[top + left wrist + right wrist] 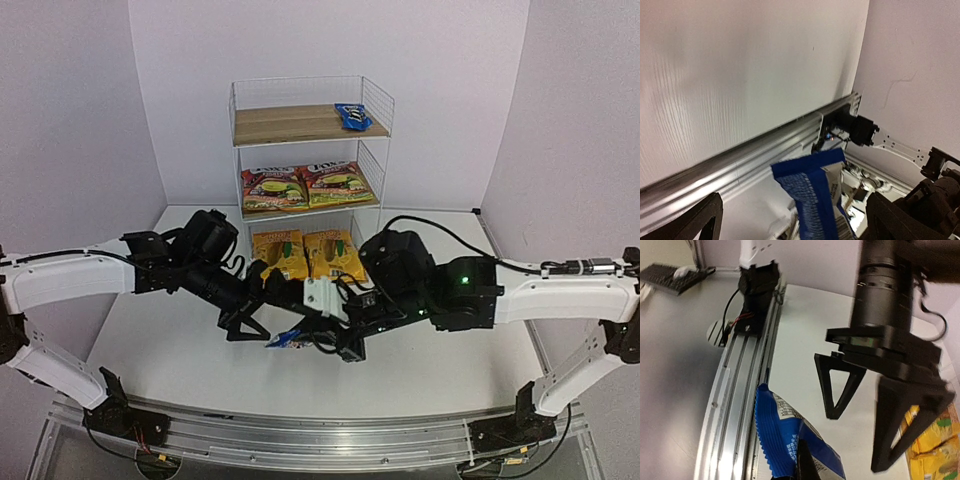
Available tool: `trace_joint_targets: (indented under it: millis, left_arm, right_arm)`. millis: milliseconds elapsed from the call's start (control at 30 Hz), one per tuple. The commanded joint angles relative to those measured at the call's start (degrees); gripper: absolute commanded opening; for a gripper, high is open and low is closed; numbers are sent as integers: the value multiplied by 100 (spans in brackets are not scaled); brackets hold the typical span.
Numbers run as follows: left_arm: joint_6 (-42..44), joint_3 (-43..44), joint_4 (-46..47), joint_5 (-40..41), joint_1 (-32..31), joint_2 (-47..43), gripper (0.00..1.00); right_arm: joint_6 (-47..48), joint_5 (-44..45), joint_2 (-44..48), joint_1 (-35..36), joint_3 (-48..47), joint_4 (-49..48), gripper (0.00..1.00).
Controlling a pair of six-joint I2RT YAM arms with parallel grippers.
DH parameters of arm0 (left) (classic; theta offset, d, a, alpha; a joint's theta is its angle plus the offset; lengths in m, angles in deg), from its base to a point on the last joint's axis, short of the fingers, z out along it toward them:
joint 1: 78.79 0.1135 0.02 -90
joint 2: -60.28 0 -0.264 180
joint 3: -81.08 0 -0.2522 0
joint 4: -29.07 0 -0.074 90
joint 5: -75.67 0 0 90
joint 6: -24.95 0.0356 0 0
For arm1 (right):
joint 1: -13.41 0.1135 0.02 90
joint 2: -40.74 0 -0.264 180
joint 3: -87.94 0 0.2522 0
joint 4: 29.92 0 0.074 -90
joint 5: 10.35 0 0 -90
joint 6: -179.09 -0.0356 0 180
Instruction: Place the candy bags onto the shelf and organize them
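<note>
The small blue packet is hanging well above the table, bottom middle of the top view, right where the two arms are meeting. Its long axis is running roughly left to right in that frame. One end is sitting in the right gripper, and the crimped free end is pointing toward the left gripper.

The right fingers are pressed together and pinching the packet. That shows at the bottom of the right wrist view, where the dark finger is lying right on the blue foil. The left fingers are spread wide, with the packet sticking up between them in the left wrist view and touching neither, so the left arm isn't carrying anything.

My read is that the right arm is the one holding it, so the next move is the left arm's job. The shelf is sitting well apart, toward the top middle of the frame. The other blue packet is lying at the right end of the top board, and bare wood is showing to its left. So the carry is heading up and away from the arms, and the left fingers need to close on the packet to take it.
</note>
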Motion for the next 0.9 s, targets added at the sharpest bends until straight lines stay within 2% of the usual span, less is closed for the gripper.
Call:
trace_joint_targets:
  millis: [0, 67, 167, 333, 500, 733, 867]
  left_arm:
    - [1294, 629, -962, 1909, 24, -841, 100]
    - [1668, 550, -837, 2102, 24, -1235, 100]
    - [2476, -147, 400, 1547, 23, -2010, 100]
    - [2864, -780, 2179, 28, 20, -2251, 99]
    - [3028, -663, 2529, -708, 15, -1715, 91]
    - [3054, -489, 2667, -895, 11, -1146, 83]
    - [2760, -476, 3143, -1148, 7, -852, 71]
  right_arm:
    - [-3189, 488, 662, -349, -86, -106, 0]
    - [-4494, 103, 807, -823, 37, -101, 0]
    - [-6221, -1185, 828, -1792, 113, -101, 0]
    - [-7477, -2685, 381, -2073, -314, -110, 0]
    - [-7965, -2947, 57, -2069, -557, -194, 0]
    - [-8189, -2867, -25, -2062, -496, -495, 0]
    - [-8352, -2894, -111, -2066, -388, -917, 0]
